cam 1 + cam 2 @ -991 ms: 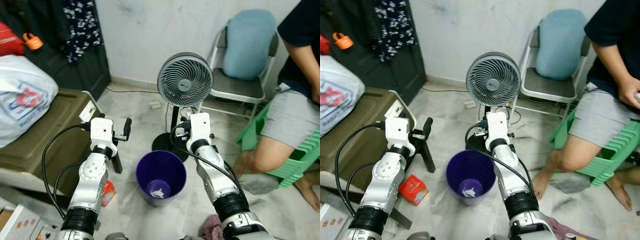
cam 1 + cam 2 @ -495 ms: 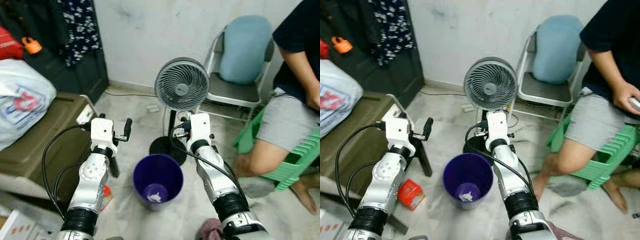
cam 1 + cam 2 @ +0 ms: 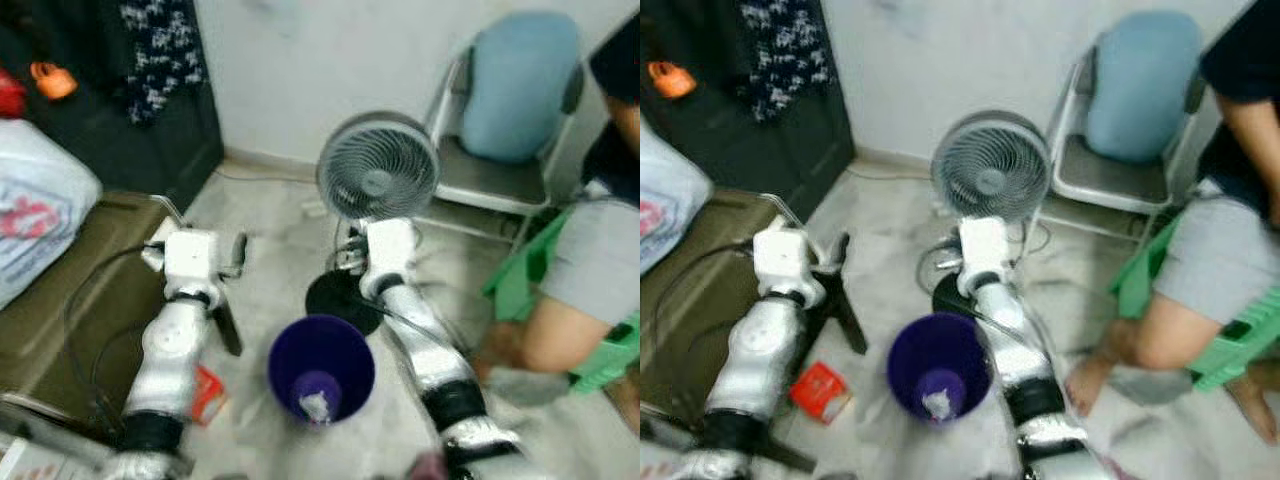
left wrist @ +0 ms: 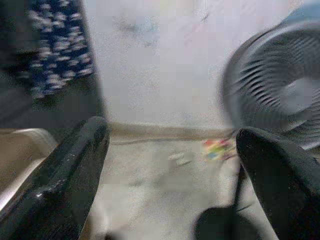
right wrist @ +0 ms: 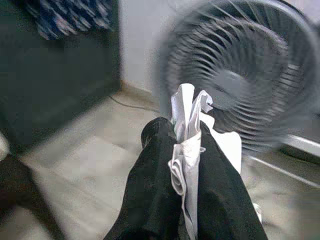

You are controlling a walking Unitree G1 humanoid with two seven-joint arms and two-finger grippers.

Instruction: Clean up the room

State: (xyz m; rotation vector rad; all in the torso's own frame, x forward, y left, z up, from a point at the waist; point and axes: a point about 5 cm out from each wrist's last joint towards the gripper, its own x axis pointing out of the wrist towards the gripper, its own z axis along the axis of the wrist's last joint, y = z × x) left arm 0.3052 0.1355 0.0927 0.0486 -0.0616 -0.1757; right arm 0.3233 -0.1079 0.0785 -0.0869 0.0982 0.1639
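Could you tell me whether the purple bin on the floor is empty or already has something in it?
Not empty: the purple bin stands upright and open, with a small pale crumpled scrap lying at its bottom. What else it holds, I cannot tell.

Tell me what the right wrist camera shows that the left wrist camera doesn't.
Right wrist view: the right gripper pinches crumpled white paper between its fingers, with a dark cabinet beside. Left wrist view: the left gripper is open and holds nothing, with a spotted cloth hanging on the dark door. Both share the grey fan and the pale floor.
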